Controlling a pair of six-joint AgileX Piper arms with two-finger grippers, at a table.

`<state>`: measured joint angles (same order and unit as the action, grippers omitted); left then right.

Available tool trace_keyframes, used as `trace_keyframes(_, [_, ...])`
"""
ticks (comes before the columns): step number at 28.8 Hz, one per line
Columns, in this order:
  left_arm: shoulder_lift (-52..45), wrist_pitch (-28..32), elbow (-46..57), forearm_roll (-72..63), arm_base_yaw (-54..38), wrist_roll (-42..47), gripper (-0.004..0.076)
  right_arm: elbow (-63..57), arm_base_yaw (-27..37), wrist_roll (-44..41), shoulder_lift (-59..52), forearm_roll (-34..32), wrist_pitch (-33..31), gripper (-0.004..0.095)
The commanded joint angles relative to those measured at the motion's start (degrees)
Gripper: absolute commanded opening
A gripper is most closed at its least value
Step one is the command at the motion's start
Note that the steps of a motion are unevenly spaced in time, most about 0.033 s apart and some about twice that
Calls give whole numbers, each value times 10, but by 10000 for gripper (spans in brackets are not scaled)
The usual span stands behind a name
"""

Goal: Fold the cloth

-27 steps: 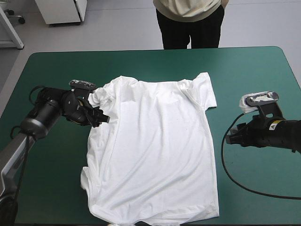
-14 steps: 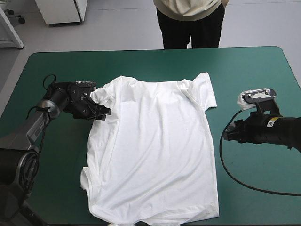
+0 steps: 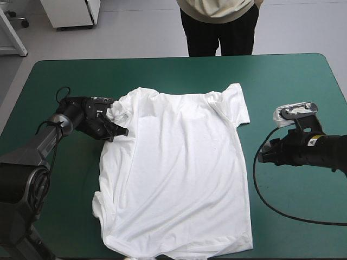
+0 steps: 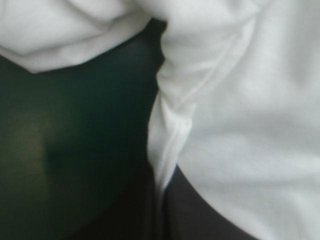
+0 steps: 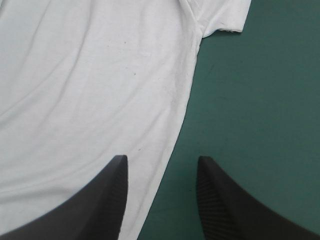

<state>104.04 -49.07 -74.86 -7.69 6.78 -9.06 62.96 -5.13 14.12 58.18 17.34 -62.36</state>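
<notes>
1. Black curved fingers (image 4: pixel 200 220) of the left gripper (image 3: pixel 120 131) are pressed almost together, with a thin strip of white cloth pinched between them. What they grip is the shirt's edge just below its left sleeve (image 3: pixel 115 110).
2. The white short-sleeved T-shirt (image 3: pixel 179 168) lies spread flat in the middle of the desk, with its sleeves toward the far edge and its hem (image 3: pixel 179 250) close to the near edge.
3. That left sleeve is bunched and rumpled right beside the left gripper. The right sleeve (image 3: pixel 237 103) lies flatter, with a small fold at the shoulder.
4. Long soft creases run down the body, and the lower left corner (image 3: pixel 100 203) is crumpled in on itself.
5. In the left wrist view, white cloth fills the space ahead of the fingers and to one side. A dark patch of cover shows on the other side.
6. The right gripper (image 3: pixel 262 157) sits off the shirt's right side, near the cloth but not touching it.
7. Its two black fingers (image 5: pixel 220 200) stand wide apart and hold nothing. The shirt's right side edge runs ahead of the gap between them, with cloth before one finger and bare cover before the other.
8. The desk's teal-green cover (image 3: pixel 293 81) shows on both sides of the shirt and beyond its sleeves.
</notes>
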Motion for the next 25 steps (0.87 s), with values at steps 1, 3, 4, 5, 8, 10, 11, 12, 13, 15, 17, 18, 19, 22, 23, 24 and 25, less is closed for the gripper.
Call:
trace_keyframes(1, [-28, 0, -18, -5, 0, -2, -9, 21, 5, 12, 0, 12, 22, 415])
trace_keyframes(3, [-28, -8, -18, -5, 0, -6, -9, 37, 4, 12, 27, 16, 23, 433])
trace_keyframes(4, [-28, -11, -18, -5, 0, -8, -9, 44, -2, 12, 44, 17, 26, 438])
trace_keyframes(5, [-28, -13, -18, -5, 0, -9, -9, 52, -10, 12, 59, 14, 29, 442])
trace_keyframes(8, [-28, -19, -18, -3, 0, -11, -9, 73, -39, 7, 126, -2, 29, 447])
trace_keyframes(10, [-28, -22, -18, -3, 0, -13, -9, 81, -61, -3, 166, -21, 29, 447])
trace_keyframes(11, [-28, -23, -18, -3, 0, -13, -9, 84, -71, -13, 186, -36, 32, 447])
trace_keyframes(12, [-28, -24, -18, -3, 0, -13, -9, 84, -84, -24, 204, -58, 39, 447])
trace_keyframes(13, [-28, -25, -18, -3, 0, -13, -9, 84, -96, -36, 221, -80, 49, 447])
trace_keyframes(15, [-28, -26, -18, -3, 0, -14, -9, 84, -112, -52, 246, -107, 67, 447])
trace_keyframes(17, [-28, -26, -18, -3, 0, -15, -9, 84, -120, -61, 275, -114, 86, 447])
trace_keyframes(18, [-28, -26, -18, -3, 0, -15, -9, 84, -121, -64, 291, -114, 95, 447])
trace_keyframes(19, [-28, -26, -18, -3, 0, -15, -9, 84, -121, -67, 302, -117, 101, 447])
trace_keyframes(22, [-28, -26, -18, -3, 0, -18, -9, 84, -121, -70, 338, -125, 120, 474])
trace_keyframes(23, [-28, -26, -18, -4, 0, -20, -9, 84, -121, -69, 347, -126, 128, 500])
trace_keyframes(24, [-28, -26, -18, -5, 0, -24, -9, 84, -121, -66, 360, -126, 133, 550])
trace_keyframes(25, [-28, -26, -18, -5, 0, -26, -9, 85, -121, -66, 369, -126, 139, 583])
